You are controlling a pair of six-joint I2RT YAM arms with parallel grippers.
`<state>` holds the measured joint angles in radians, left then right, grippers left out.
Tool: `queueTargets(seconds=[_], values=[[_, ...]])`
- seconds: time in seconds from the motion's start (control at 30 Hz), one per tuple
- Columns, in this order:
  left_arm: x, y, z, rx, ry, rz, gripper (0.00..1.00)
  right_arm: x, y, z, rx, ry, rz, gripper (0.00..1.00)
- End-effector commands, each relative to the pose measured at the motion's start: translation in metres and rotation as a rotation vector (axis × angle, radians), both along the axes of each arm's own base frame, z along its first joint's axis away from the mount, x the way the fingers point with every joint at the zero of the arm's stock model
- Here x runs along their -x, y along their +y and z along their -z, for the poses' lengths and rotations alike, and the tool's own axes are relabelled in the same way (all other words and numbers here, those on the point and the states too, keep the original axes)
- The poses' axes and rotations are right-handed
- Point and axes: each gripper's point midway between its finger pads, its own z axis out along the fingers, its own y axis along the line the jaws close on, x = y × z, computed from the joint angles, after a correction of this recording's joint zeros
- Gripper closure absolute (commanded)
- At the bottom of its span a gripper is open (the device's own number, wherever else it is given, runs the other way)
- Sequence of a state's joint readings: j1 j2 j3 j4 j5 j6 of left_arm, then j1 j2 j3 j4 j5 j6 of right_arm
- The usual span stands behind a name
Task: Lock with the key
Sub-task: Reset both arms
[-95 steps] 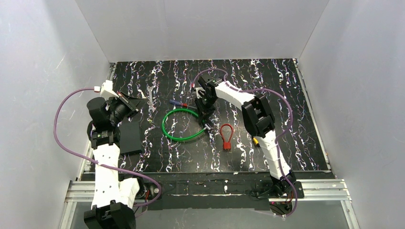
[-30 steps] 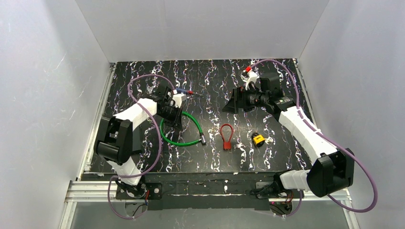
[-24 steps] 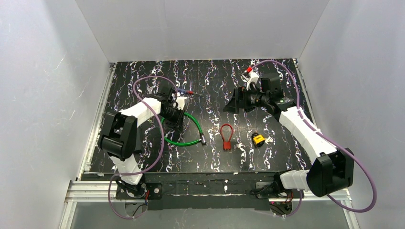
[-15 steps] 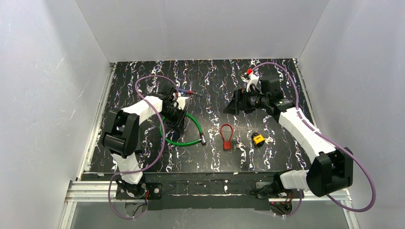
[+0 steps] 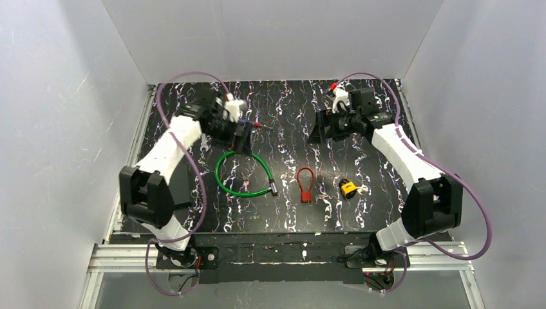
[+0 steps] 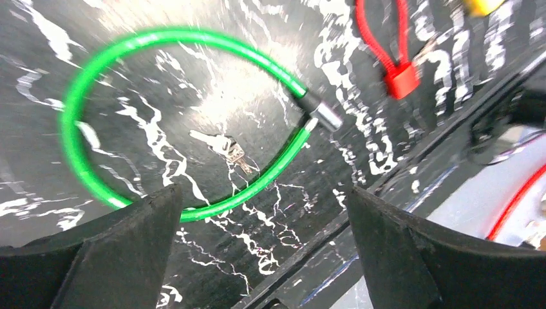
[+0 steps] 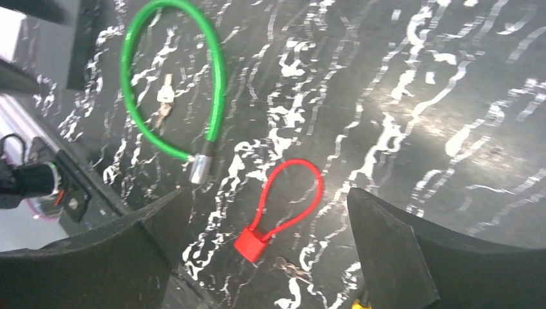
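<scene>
The lock (image 5: 348,187), a small yellow padlock, lies on the mat right of centre, with the tiny silvery-white key (image 5: 362,189) just to its right. Only a yellow sliver of the lock (image 6: 480,5) reaches the left wrist view's top edge. My left gripper (image 5: 243,135) (image 6: 263,188) hovers open and empty at the back left, above the green cable. My right gripper (image 5: 317,134) (image 7: 267,191) hangs open and empty at the back, well behind the lock and above the red loop.
A green cable loop (image 5: 243,171) (image 6: 180,35) (image 7: 219,77) encloses another small bunch of silver keys (image 6: 222,145) (image 7: 165,96). A red loop-shaped piece (image 5: 304,183) (image 6: 393,45) (image 7: 283,199) lies mid-mat. A spanner (image 5: 204,138) and a blue-handled screwdriver (image 5: 251,123) lie at the back left.
My left gripper has gone from shut to wide open and pulled back from over the green loop toward the far left. The right gripper drifted slightly further back.
</scene>
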<state>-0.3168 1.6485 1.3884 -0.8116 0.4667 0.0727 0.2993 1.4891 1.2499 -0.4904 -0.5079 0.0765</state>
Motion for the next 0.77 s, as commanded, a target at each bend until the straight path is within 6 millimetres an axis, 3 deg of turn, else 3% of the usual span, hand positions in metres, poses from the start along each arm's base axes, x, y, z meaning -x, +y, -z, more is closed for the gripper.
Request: queueTargets(seconds=[0.0,0.1,0.17,0.27,0.33,0.4,0.5,0.73], values=[[-0.015,0.037,-0.088,0.153,-0.111,-0.105,0.02,-0.030,-0.034,-0.015,0.050,-0.072,0.064,0.02],[-0.035,0.085,-0.108,0.148,-0.166,-0.239,0.02,-0.047,-0.059,-0.015,0.069,-0.098,0.111,0.02],[-0.041,0.117,-0.108,0.089,-0.191,-0.320,0.02,-0.055,-0.077,-0.006,0.096,-0.088,0.153,0.02],[-0.034,0.142,-0.099,0.054,-0.185,-0.371,0.02,-0.057,-0.104,0.018,0.140,-0.037,0.214,0.02],[-0.025,0.150,-0.085,0.036,-0.195,-0.403,0.02,-0.055,-0.120,0.034,0.156,-0.004,0.241,0.02],[-0.016,0.155,-0.067,0.008,-0.212,-0.434,0.02,-0.049,-0.123,0.045,0.173,0.009,0.235,0.02],[-0.003,0.155,-0.049,-0.004,-0.202,-0.461,0.02,-0.046,-0.139,0.054,0.198,-0.004,0.271,0.02],[0.015,0.161,-0.028,-0.058,-0.158,-0.491,0.02,-0.034,-0.141,0.063,0.205,-0.037,0.287,0.02]])
